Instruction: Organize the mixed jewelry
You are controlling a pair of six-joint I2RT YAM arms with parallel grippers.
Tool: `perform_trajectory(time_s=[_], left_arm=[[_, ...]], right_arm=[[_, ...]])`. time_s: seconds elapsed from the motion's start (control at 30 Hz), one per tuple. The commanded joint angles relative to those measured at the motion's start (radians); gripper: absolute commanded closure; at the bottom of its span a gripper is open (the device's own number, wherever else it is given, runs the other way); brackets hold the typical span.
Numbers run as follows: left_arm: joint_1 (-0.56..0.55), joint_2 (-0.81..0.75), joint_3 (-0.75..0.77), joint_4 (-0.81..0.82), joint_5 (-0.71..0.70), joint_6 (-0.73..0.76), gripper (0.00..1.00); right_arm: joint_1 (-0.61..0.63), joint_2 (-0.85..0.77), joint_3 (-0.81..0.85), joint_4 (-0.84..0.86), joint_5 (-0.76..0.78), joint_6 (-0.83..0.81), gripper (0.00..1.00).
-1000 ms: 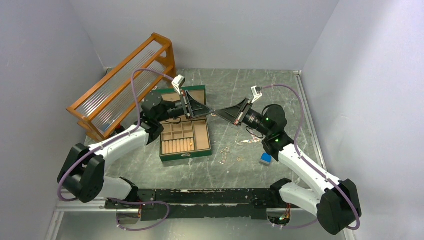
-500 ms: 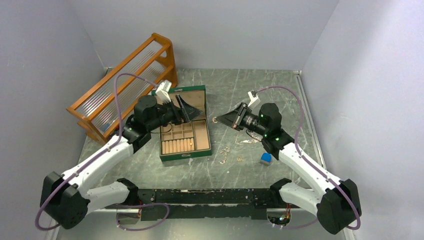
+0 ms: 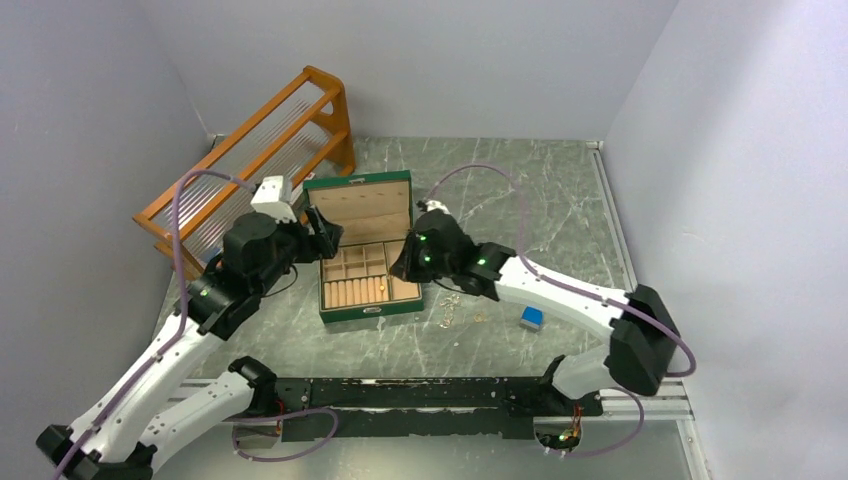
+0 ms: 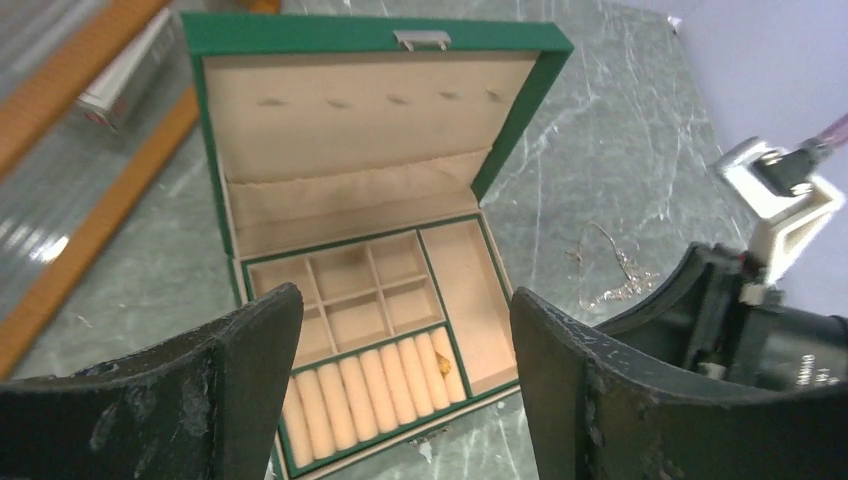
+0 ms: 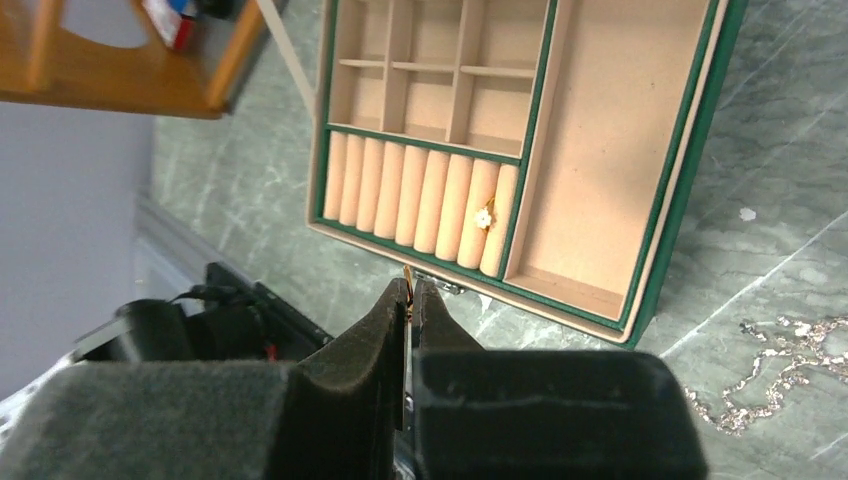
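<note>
Two right fingertips pinch a gold piece, and the right gripper has swung over to the near edge of the green box, by the ring rolls, so seating it looks next. The left gripper has backed off left, fingers wide and empty; loose jewelry lies right of the box.

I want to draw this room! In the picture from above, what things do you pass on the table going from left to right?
Going rightwards: wooden rack → green box → loose gold jewelry → blue block.
</note>
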Motion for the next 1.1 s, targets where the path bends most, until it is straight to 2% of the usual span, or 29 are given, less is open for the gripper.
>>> perform_trajectory(time_s=[0.0, 0.13, 0.47, 1.07], left_arm=[[0.003, -0.076, -0.023, -0.009, -0.08, 0.098, 0.2], [0.003, -0.129, -0.066, 0.023, -0.083, 0.131, 0.2], [0.004, -0.138, -0.064, -0.019, -0.099, 0.12, 0.21], [0.004, -0.185, -0.071, -0.039, -0.155, 0.102, 0.22]], right_arm=[[0.078, 0.103, 0.118, -0.155, 0.221, -0.008, 1.0], [0.13, 0.2, 0.215, -0.246, 0.325, 0.011, 1.0], [0.202, 0.385, 0.405, -0.381, 0.412, 0.062, 1.0], [0.244, 0.499, 0.478, -0.42, 0.46, 0.092, 1.0]])
